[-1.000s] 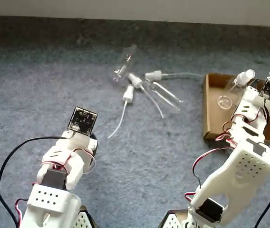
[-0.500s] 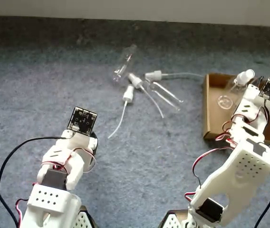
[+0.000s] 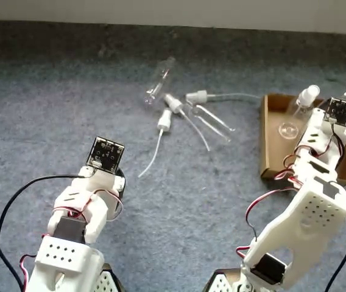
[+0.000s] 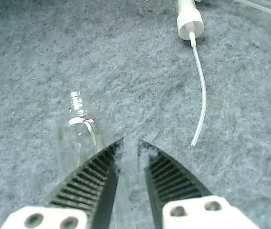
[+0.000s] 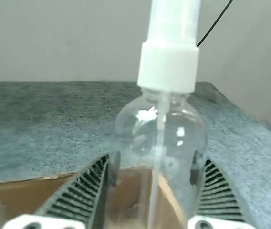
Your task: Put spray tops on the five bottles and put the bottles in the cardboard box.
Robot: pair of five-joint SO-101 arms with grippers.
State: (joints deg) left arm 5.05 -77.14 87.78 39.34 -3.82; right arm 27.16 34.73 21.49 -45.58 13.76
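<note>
Settling the capped bottle (image 5: 157, 138) into the cardboard box (image 3: 265, 146) looks like the step in hand. R gripper (image 5: 154, 162) has opened partway around the bottle's body, its spray top (image 5: 169, 67) upright above the jaws. The bottle stands in the box's far end, near another capped bottle (image 3: 306, 97) already inside. To do it well: keep it vertical, move slow w/o knocking the neighbour, and let go only once the base rests. L gripper (image 4: 129, 143) sits low over the carpet (image 4: 40, 57), jaws nearly together w/ a thin gap, grasping nothing. An uncapped bottle (image 4: 78, 136) lies just beside it, and a loose spray top (image 4: 189, 21) w/ tube lies farther off.
</note>
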